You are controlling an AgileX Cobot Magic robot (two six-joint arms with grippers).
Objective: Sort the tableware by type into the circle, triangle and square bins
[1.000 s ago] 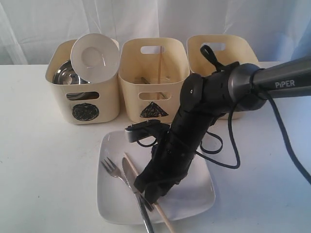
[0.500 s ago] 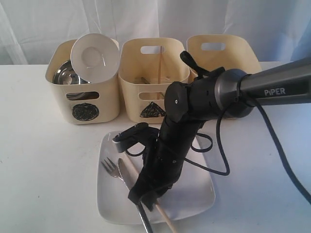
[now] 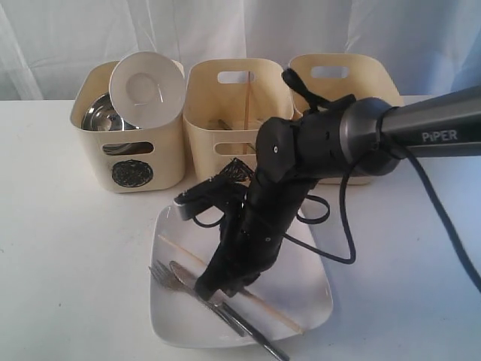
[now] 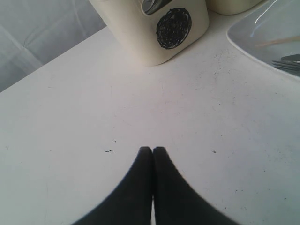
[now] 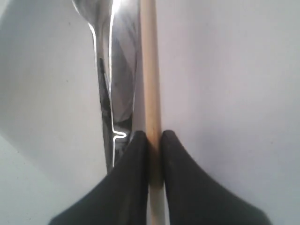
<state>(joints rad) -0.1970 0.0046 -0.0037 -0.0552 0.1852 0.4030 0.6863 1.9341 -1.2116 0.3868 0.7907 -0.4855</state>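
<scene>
My right gripper (image 3: 218,289) (image 5: 154,137) is down on the white square plate (image 3: 308,289), shut on a wooden chopstick (image 3: 180,250) (image 5: 151,70). A steel knife (image 3: 252,335) (image 5: 123,75) lies right beside the chopstick, and a fork (image 3: 161,272) rests at the plate's left edge. Behind the plate stand the circle bin (image 3: 131,174), the triangle bin (image 3: 237,169) and a third bin (image 3: 346,75). A white bowl (image 3: 146,89) leans in the circle bin over a steel bowl (image 3: 101,113). My left gripper (image 4: 153,150) is shut on nothing, over bare table near the circle bin (image 4: 173,27).
Another chopstick (image 3: 246,105) stands inside the triangle bin with some cutlery. The right arm's cable (image 3: 342,226) loops over the plate's far side. A white curtain hangs behind the bins. In the left wrist view the plate's rim (image 4: 243,44) shows at the edge.
My right gripper has closed on the chopstick. The chopstick, knife and fork have swung round on the plate to lie more crosswise. The arm has shifted slightly left.
</scene>
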